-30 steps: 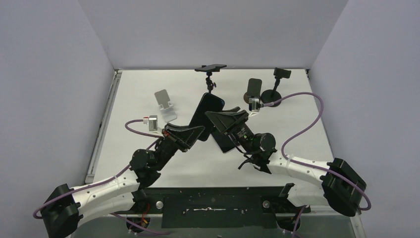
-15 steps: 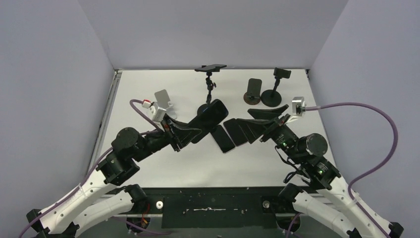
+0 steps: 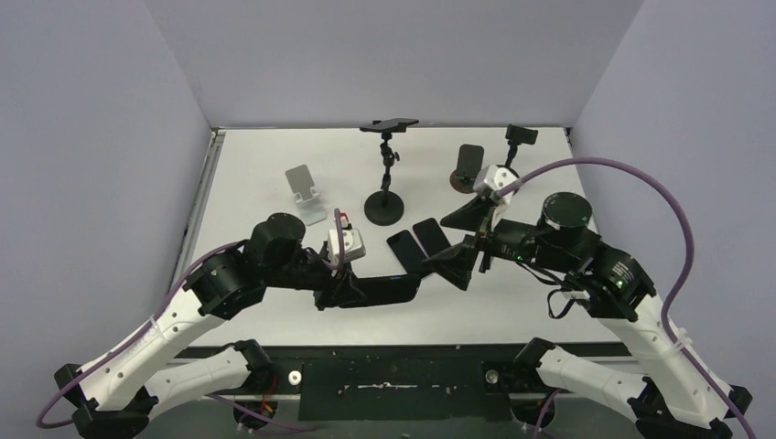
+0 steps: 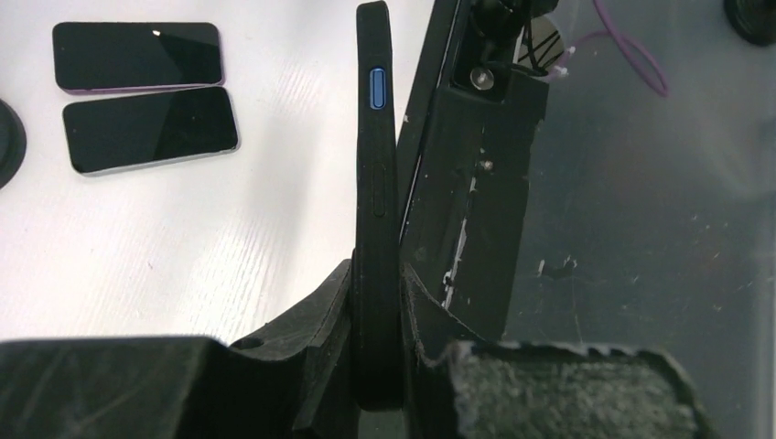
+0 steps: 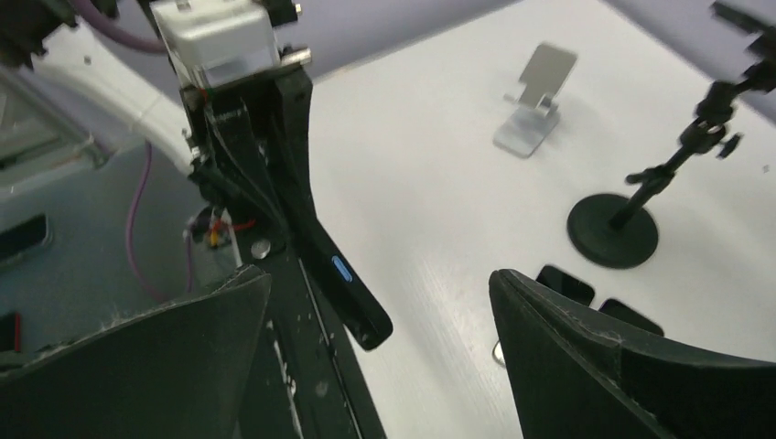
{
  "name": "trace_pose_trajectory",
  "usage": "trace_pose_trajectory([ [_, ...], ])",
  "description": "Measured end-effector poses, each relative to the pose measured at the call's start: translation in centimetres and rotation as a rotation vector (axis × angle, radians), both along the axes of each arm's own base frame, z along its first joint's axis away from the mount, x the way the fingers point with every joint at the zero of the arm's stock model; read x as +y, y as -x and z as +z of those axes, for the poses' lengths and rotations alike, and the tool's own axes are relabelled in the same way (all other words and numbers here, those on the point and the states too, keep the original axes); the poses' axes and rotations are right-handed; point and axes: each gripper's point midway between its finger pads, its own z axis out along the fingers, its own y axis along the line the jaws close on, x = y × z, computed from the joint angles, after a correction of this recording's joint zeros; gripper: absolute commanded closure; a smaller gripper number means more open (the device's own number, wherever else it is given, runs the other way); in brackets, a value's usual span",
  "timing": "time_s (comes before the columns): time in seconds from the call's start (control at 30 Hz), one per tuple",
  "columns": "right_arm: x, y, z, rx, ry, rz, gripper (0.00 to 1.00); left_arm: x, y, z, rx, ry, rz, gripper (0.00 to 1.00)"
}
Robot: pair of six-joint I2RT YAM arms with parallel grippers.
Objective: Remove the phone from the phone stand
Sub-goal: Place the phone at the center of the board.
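The left gripper [image 4: 377, 283] pinches the slim black phone [image 4: 375, 165], clear of the black round-based pole stand [image 3: 383, 208].
In the overhead view the phone sits at lower centre, below the stand's base. Its long axis runs sideways, and its free end points at the wide-spread, empty right gripper [image 5: 380, 279] just beside it.

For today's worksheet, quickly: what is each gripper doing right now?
Left gripper: closed on the black phone.
Right gripper: open, holding nothing.
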Motion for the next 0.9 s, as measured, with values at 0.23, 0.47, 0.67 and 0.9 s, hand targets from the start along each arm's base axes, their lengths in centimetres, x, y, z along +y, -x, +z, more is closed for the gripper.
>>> trace_pose_trajectory([
  [0.23,2.1,2.4,-6.6,0.129,0.226,0.238,0.13,-0.2,0.5,-0.4,-0.096,-0.030,-0.145,1.00],
  [0.47,3.3,4.3,-10.9,0.220,0.305,0.375,0.20,-1.1,0.2,0.9,-0.181,-0.016,-0.229,1.00],
  [0.67,4.5,4.3,-12.8,0.251,0.352,0.414,0.41,-1.2,0.3,0.9,-0.201,-0.013,-0.258,1.00],
  [0.9,5.1,4.4,-12.8,0.246,0.340,0.430,0.85,-1.4,0.3,0.8,-0.204,-0.011,-0.273,1.00],
])
